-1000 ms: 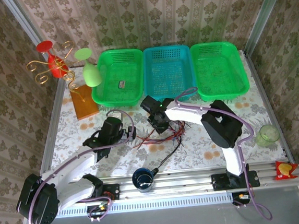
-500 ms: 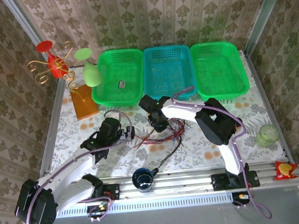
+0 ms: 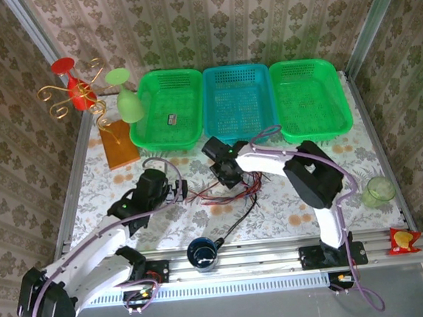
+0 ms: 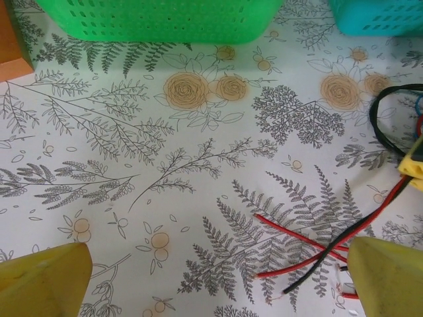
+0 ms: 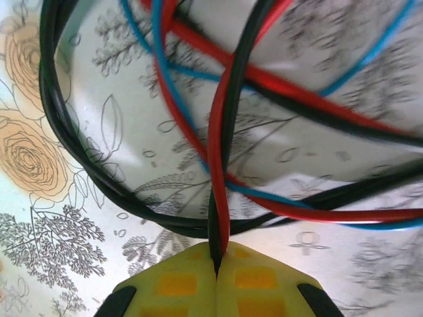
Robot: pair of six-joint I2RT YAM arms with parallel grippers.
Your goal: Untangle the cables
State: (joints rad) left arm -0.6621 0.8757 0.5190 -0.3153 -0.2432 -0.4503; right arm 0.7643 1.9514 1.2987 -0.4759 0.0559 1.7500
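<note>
My right gripper (image 5: 217, 264) is clamped tight: its 2 yellow pads (image 5: 178, 284) meet on a red strand and a black strand of the cables (image 5: 225, 165), which run side by side straight into the seam between them. Above that pinch, more black, red and blue strands loop and cross over the flower-printed table (image 5: 39, 158). From the top camera, my right gripper (image 3: 228, 173) sits at the far end of the tangle. It is just in front of the blue basket (image 3: 235, 69), and the cables (image 3: 226, 194) fan out from it toward the near edge.

My left gripper (image 4: 215, 281) stands wide, and nothing lies between its 2 yellow fingers (image 4: 46, 281). It hovers over bare table (image 4: 132, 165). A few loose ends of the cables (image 4: 310, 247), red and black, cross just inside its right finger. I cannot tell whether that finger touches them. From above, my left gripper (image 3: 179, 191) is just left of the tangle and points toward it.

3 baskets line the far side of the table, touching one another. The left green basket (image 3: 167, 73) holds a small dark item (image 3: 172, 119). The blue one is in the middle, and the right green basket (image 3: 303, 63) is on the right. A dark cup (image 3: 202, 252) stands at the near edge between my 2 bases.
</note>
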